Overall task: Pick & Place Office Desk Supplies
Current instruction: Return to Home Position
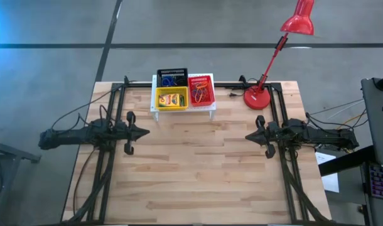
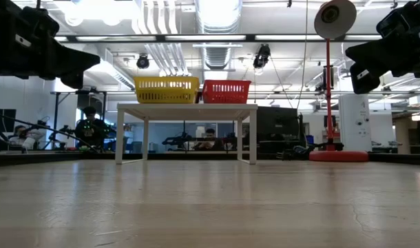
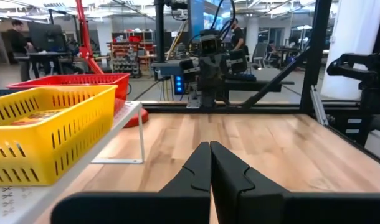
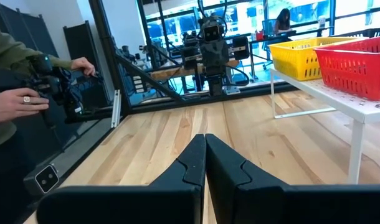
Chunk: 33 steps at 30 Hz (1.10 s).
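Note:
Three mesh baskets stand on a white stand [image 1: 155,100] at the table's far edge: a black one [image 1: 171,77] with rubber bands, a yellow one [image 1: 171,98] with a crayon box, a red one [image 1: 201,90] with rubber bands. My left gripper [image 1: 145,132] hovers shut at the table's left, pointing level toward the right. My right gripper [image 1: 248,135] hovers shut at the table's right, pointing level toward the left. Both are clear of the table, with nothing between their fingers [image 3: 210,163] [image 4: 205,155].
A red desk lamp [image 1: 259,97] stands at the far right of the table, its head [image 1: 298,22] reaching past the far edge. Black frame rails [image 1: 108,125] run along both sides. A person's hands [image 4: 15,99] hold a device beyond the table's near edge. The wooden middle [image 1: 198,163] is bare.

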Motion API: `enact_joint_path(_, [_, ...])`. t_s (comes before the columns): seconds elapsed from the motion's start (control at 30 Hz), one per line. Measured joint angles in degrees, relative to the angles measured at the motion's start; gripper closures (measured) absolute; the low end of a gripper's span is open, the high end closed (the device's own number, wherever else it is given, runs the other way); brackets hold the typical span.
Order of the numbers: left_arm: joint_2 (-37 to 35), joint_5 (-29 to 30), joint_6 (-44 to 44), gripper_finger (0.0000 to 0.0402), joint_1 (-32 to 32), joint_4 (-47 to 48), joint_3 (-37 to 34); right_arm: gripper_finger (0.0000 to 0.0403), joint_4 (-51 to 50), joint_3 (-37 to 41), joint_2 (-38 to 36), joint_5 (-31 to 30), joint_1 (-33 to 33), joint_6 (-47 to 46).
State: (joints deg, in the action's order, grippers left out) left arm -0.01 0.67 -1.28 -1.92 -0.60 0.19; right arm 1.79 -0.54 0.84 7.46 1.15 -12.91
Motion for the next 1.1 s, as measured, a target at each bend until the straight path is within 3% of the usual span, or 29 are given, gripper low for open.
enact_joint_path(1.1, [1.14, -0.01, -0.19, 0.0381, -0.03, -0.31, -0.04, 0.0394, -0.01, 0.0, 0.04, -0.02, 0.0, 0.0])
